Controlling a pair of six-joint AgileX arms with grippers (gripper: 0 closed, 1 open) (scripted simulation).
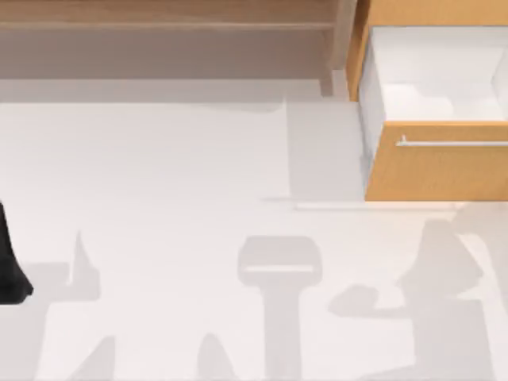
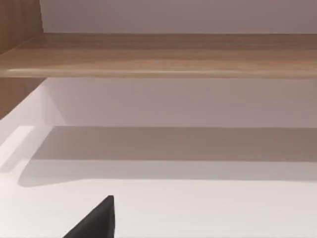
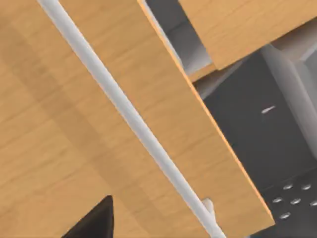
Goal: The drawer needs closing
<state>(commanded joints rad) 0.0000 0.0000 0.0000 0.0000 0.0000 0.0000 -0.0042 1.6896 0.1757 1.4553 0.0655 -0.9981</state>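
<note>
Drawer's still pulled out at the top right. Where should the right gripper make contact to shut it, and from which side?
Best contact looks like the drawer front panel, near the silver bar handle, approached from the table side facing that panel. The drawer stands pulled out with its white inside exposed, so a flat push on the front should slide it back. The right wrist view already faces the handle closely.

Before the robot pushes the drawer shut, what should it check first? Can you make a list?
1. Drawer is pulled out, white inside showing: ok, needs closing.
2. Silver handle faces the table's front: ok.
3. Right gripper sits close to the drawer front: ok.
4. Right gripper touching the panel: cannot tell.
5. Left arm is parked at the table's left edge, far away: ok.
6. Nothing sticks up above the drawer's walls: ok.
</note>
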